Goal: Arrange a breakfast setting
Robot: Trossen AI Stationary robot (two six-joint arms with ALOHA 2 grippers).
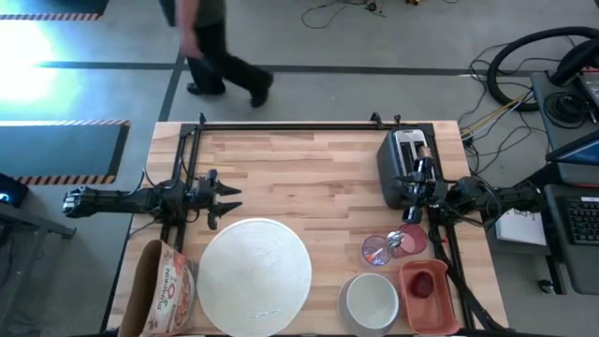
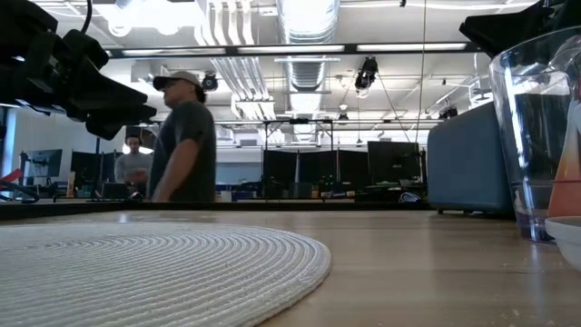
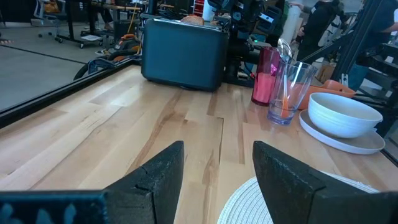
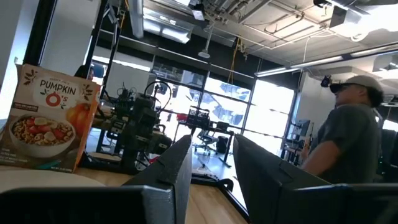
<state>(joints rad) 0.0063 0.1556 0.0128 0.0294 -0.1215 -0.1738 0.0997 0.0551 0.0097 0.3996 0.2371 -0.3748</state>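
A large round white plate (image 1: pixel 255 276), woven like a mat, lies at the table's near middle. A white bowl (image 1: pixel 372 300) sits on a small white plate (image 3: pixel 348 142) to its right. A pink cup (image 1: pixel 410 241) and a clear purplish glass (image 1: pixel 378 250) holding a spoon (image 3: pixel 283 50) stand behind them. A small red fruit (image 1: pixel 423 285) lies in an orange tray (image 1: pixel 429 298). Toast (image 1: pixel 409 142) sticks out of a dark toaster (image 1: pixel 402 167). A cereal box (image 1: pixel 161 290) lies at the near left. My left gripper (image 1: pixel 225 200) is open and empty left of the plate. My right gripper (image 1: pixel 410 198) is open and empty beside the toaster.
Bare wood stretches between the two grippers and toward the far edge (image 1: pixel 309 140). A black frame (image 1: pixel 281 125) runs along the far edge. A person (image 1: pixel 215 47) walks on the floor beyond the table. Cables and equipment (image 1: pixel 562 84) sit to the right.
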